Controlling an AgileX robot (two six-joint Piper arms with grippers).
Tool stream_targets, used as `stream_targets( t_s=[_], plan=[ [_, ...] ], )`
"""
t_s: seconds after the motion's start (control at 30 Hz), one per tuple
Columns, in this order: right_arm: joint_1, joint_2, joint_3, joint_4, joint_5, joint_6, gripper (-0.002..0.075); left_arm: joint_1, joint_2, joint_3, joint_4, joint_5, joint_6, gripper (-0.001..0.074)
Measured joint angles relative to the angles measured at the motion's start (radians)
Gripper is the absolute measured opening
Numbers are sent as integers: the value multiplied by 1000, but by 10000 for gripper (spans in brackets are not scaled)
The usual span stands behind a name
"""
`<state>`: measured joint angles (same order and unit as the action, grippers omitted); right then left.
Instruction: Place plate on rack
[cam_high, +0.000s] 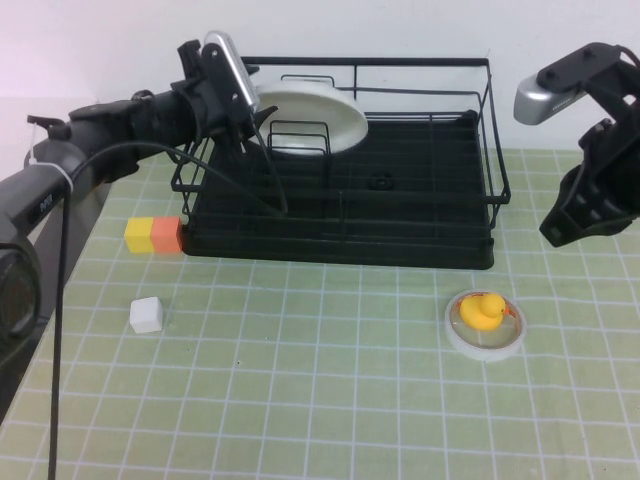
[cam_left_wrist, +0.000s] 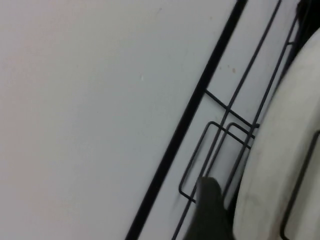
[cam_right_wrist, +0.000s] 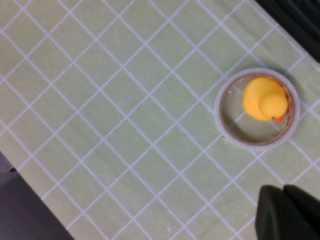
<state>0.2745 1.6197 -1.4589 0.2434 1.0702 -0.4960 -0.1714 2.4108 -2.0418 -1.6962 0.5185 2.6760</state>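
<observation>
Rack (cam_high: 340, 215) rails round plate (cam_high: 310, 120).

A yellow duck (cam_high: 482, 309) sits in a ring (cam_high: 484, 343) near right on the counter (cam_high: 320, 400). A white cube (cam_high: 146, 315) lies near left; yellow (cam_high: 138, 234) and orange (cam_high: 165, 235) blocks touch farther back.

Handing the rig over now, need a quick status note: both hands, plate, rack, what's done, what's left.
Left hand: over the rack's left rear corner, at the edge of the plate; it is open, not shut on the rim.
Right hand: parked raised at the right, above the mat, holding nothing; fingers together in its wrist view.
Plate: inside the rack, tilted against the upright dividers at the left rear.
Done: plate brought into the rack.
Left: confirm it sits in a slot, pull the left arm back.
Untouched: duck in its ring, white cube, yellow-orange block.
</observation>
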Motion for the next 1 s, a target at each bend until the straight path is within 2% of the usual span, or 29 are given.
stream_targets(
  t_s=[0.07,0.13,0.23,0.3,0.4,0.47,0.63,0.8,1.0],
  plan=[
    [0,0,0,-11,-7,-2,0,0,-7,-2,0,0,-12,447],
    [0,0,0,-51,-13,0,0,0,-33,-2,2,-5,-14,419],
    [0,0,0,-117,-15,24,0,0,-91,-2,2,-44,-26,312],
    [0,-7,2,-149,-20,42,0,0,-143,-4,0,-85,-68,206],
    [0,-37,3,-176,-50,65,0,0,-216,-4,0,-168,-236,71],
    [0,-67,3,-195,-71,76,0,0,-268,-4,-2,-235,-378,29],
    [0,-161,3,-274,-98,119,0,0,-424,38,-4,-489,-693,4],
    [0,-237,3,-326,-103,166,0,0,-661,228,-39,-742,-713,0],
    [0,-284,14,-318,-113,183,0,0,-925,575,-51,-799,-790,-1]
  ],
)
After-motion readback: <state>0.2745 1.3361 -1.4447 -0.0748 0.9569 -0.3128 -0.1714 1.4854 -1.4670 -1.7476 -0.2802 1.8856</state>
